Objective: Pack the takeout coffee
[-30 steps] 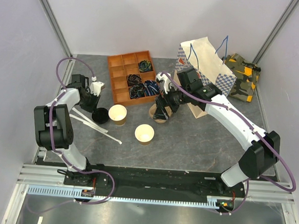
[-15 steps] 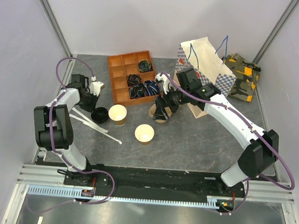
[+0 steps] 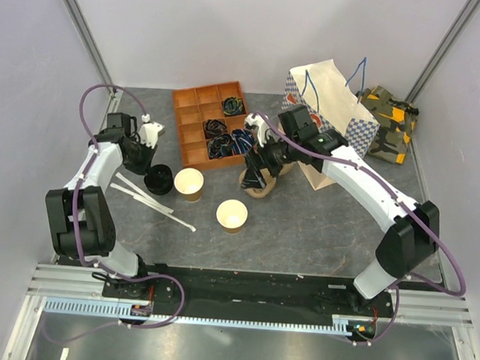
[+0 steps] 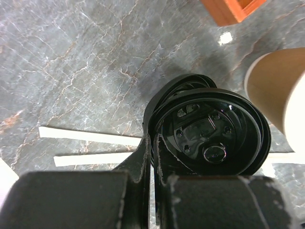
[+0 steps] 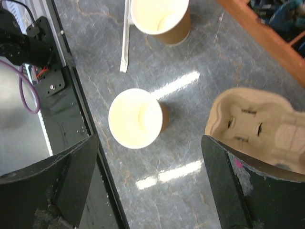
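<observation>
Black plastic lid (image 4: 209,138) pinched at its near rim by the left gripper (image 4: 152,143), fingers (image 4: 141,167) pressed tight together on that edge. Fills the middle of the left wrist view. Behind it a second dark rim, another lid or a shadow, not clear which. Lifted off the grey marbled table (image 4: 71,57). At the right edge of that view, just beside the lid, a lidless tan cup (image 4: 281,86). At lower left, two white paper strips (image 4: 90,135) flat on the table, running in under the lid.

From above: lid and left gripper at middle left, tan cup just to their right. Lower and further right, near the centre of the frame, a second cup (image 3: 232,215), also uncovered, cream inside showing. In the upper middle an orange tray (image 3: 195,136) of compartments, dark coiled things in several of them.

Right gripper (image 5: 148,138) spread wide, holding nothing, hanging above the table near the centre. In its wrist view the second cup lies between the two fingers and a brown pulp carrier (image 5: 252,124) sits at the right. At upper right of the top view, a white paper bag (image 3: 336,100) with blue handles, and beside it a camouflage pouch (image 3: 387,120).

Takeout coffee, meaning a cup with its lid on: not to be made out in any view.
</observation>
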